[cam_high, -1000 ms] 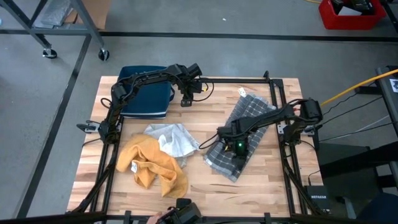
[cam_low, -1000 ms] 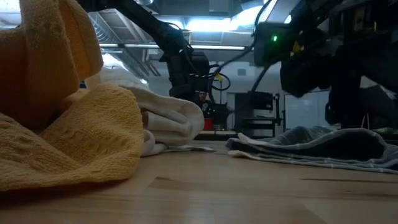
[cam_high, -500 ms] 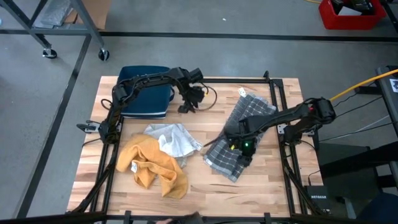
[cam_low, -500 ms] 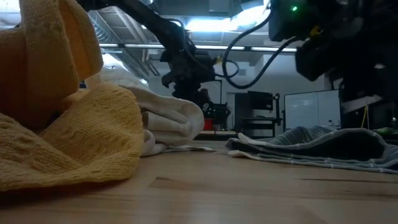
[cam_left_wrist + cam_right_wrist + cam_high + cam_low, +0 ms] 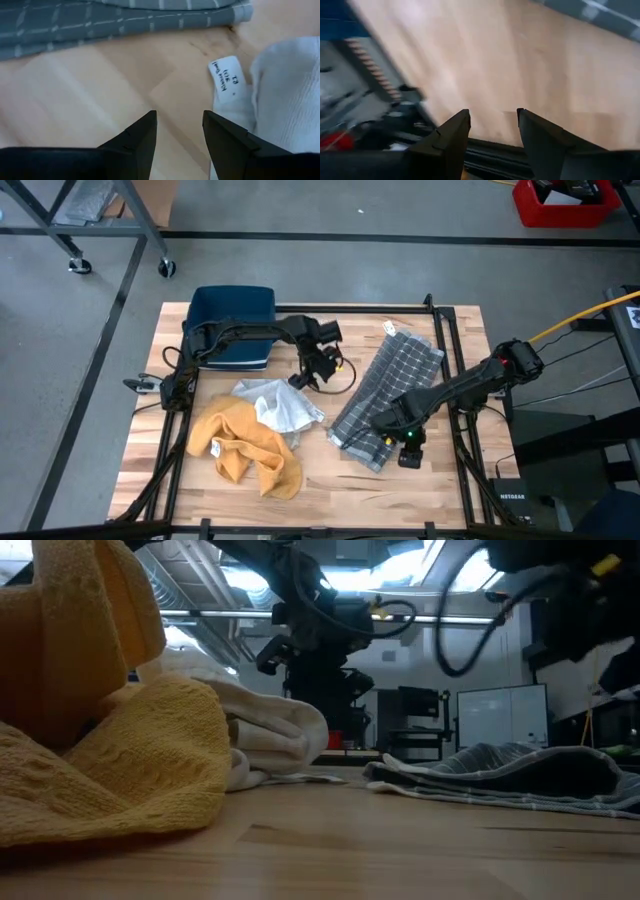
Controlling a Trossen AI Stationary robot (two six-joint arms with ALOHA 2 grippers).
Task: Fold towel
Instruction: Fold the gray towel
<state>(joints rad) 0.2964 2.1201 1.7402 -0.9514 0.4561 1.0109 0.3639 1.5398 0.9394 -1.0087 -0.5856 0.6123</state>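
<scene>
The checked grey towel (image 5: 385,400) lies flat by the worktop's (image 5: 320,475) right edge, ready to fold. Left fingers (image 5: 305,379), spread and empty, hang mid-worktop near the white towel (image 5: 275,405). Right fingers (image 5: 408,452), also spread and empty, hover beside the grey towel's near corner, probably to grab it.

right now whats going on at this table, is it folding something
Not yet: neither arm holds any cloth. The left gripper hovers with fingers open above bare wood between the white towel and the grey checked towel, which lies stretched out and partly bunched at its near end. The right gripper hangs open over the table beside that towel's near end. A crumpled yellow towel sits next to the white one, and a blue bin stands at the far left corner.
</scene>
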